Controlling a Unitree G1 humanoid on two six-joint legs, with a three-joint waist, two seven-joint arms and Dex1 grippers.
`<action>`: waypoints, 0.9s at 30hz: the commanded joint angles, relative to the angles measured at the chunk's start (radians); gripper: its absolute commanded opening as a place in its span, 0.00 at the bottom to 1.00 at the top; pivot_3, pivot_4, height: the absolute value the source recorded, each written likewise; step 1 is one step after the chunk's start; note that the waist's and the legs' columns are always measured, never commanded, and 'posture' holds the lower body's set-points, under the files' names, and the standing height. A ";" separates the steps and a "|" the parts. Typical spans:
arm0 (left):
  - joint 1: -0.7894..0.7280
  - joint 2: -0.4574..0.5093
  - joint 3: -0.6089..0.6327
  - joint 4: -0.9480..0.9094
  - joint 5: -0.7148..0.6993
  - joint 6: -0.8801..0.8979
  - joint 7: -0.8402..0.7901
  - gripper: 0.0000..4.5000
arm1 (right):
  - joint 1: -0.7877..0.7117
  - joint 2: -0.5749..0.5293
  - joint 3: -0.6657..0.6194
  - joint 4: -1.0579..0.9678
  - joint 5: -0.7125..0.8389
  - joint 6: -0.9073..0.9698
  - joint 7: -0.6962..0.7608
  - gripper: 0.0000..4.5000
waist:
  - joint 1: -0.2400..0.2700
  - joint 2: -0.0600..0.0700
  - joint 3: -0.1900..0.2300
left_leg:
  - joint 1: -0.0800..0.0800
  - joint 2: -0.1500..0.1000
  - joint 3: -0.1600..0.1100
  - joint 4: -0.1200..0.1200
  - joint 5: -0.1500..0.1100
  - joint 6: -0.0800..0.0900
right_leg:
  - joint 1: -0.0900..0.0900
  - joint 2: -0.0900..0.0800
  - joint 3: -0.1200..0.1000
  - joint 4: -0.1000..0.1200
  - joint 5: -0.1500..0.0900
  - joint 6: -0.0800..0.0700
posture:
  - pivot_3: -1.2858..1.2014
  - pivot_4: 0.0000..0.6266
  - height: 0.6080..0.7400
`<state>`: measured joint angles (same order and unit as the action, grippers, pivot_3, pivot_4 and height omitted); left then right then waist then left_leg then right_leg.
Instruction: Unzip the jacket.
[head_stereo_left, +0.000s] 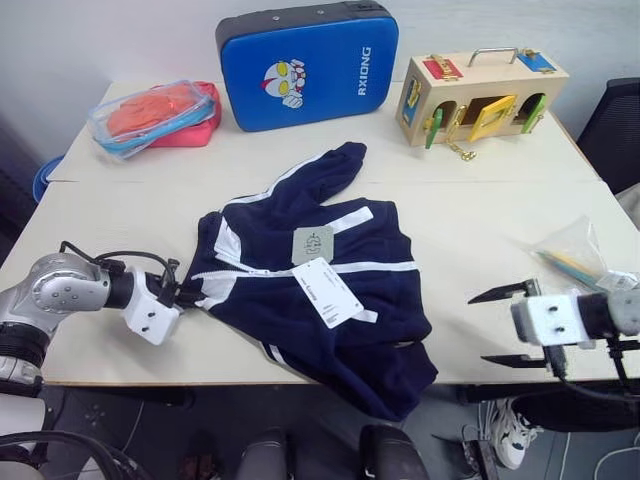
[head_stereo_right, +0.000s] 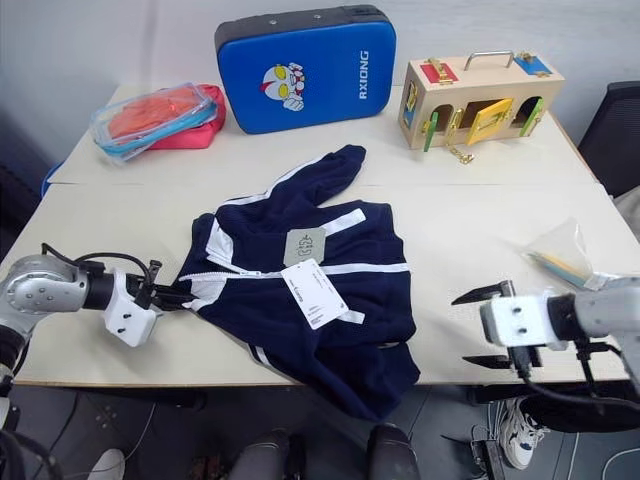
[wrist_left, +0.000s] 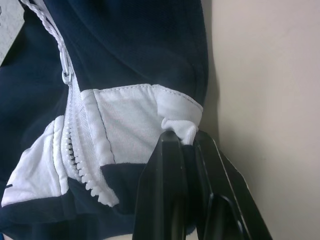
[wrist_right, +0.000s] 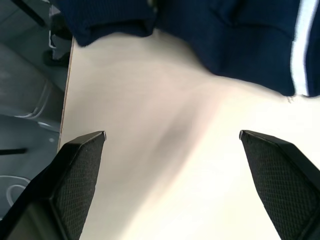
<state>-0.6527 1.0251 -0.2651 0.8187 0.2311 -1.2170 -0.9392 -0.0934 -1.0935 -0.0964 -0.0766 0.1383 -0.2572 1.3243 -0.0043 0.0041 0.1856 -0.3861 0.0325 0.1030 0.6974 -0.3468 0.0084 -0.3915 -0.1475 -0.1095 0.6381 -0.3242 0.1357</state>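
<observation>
Jacket (head_stereo_left: 320, 290) lies spread near the front edge of the counter (head_stereo_left: 480, 215), collar end toward the robot's left, paper hang tags (head_stereo_left: 327, 291) on top. The left tool (head_stereo_left: 185, 296) is pinched tight on the white collar corner (wrist_left: 182, 122) just beside the zipper teeth (wrist_left: 75, 150), probably to hold this end while the jacket is straightened or shifted. The zipper pull (wrist_left: 65, 75) hangs untouched. The right tool (head_stereo_left: 505, 328) hovers with its jaws wide apart over bare counter near the hem, free to reach for it.
</observation>
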 joint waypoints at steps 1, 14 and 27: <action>0.008 -0.002 -0.016 0.024 -0.030 0.017 -0.019 0.01 | -0.054 0.066 0.052 0.050 -0.059 -0.114 -0.068 1.00 | -0.001 0.000 0.000 | 0.000 0.000 0.001 0.000 0.000 0.000 | 0.000 0.000 -0.001 0.000 0.000 0.000 | 0.52 0.24 1.00; 0.023 0.001 -0.014 -0.009 -0.093 0.058 -0.044 0.00 | -0.164 0.282 0.228 0.044 -0.062 -0.092 -0.145 0.91 | 0.000 -0.001 0.000 | 0.000 0.000 0.001 0.001 0.000 0.000 | -0.001 0.000 -0.001 0.002 0.000 0.000 | 0.52 0.24 1.00; 0.132 0.006 -0.017 -0.179 -0.197 0.119 -0.096 0.00 | -0.095 0.169 0.189 0.103 -0.024 -0.140 -0.102 0.01 | 0.003 -0.001 0.000 | 0.000 0.000 0.001 0.001 0.000 0.000 | 0.000 -0.001 -0.001 0.002 0.000 0.000 | 0.52 0.24 1.00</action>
<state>-0.5468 1.0216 -0.2721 0.6749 0.0539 -1.1050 -1.0091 -0.2072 -0.8948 0.1234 0.0243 0.0950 -0.3931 1.2054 -0.0009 0.0028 0.1851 -0.3859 0.0323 0.1035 0.6980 -0.3470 0.0086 -0.3918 -0.1484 -0.1107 0.6397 -0.3242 0.1357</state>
